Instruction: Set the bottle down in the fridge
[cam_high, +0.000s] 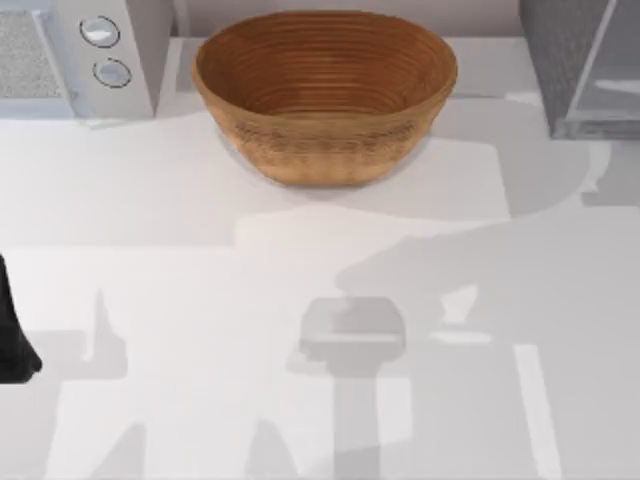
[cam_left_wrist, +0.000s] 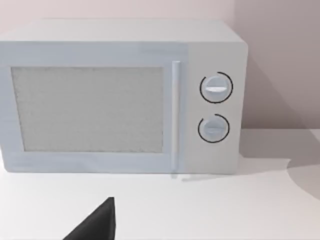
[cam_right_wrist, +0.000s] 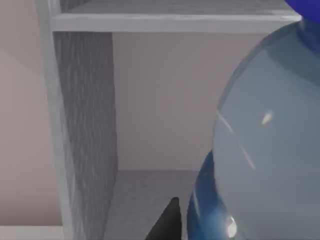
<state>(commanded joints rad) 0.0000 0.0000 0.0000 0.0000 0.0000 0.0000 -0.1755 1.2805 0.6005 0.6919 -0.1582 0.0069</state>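
Bottle (cam_right_wrist: 265, 150) looms close in the right wrist view, its clear rounded body with a blue band low down and a sliver of bright blue cap at the upper corner, held before the open compartment of the fridge (cam_right_wrist: 82, 130), whose speckled grey side wall, shelf above and grey floor lie just behind it. One dark finger (cam_right_wrist: 167, 222) of the right tool pokes up beside the bottle; whether that tool pinches the bottle cannot be told. From above, the fridge (cam_high: 575, 60) stands at about 1 o'clock on the white surface (cam_high: 150, 250), the woven basket (cam_high: 325, 95) at 12 o'clock, and a white microwave (cam_high: 85, 55) with two round knobs at 11 o'clock. The left arm (cam_high: 12, 330) sits parked at 9 o'clock, its wrist camera facing the microwave (cam_left_wrist: 120, 95), with one dark tool finger (cam_left_wrist: 97, 225) in sight; its spread cannot be told.
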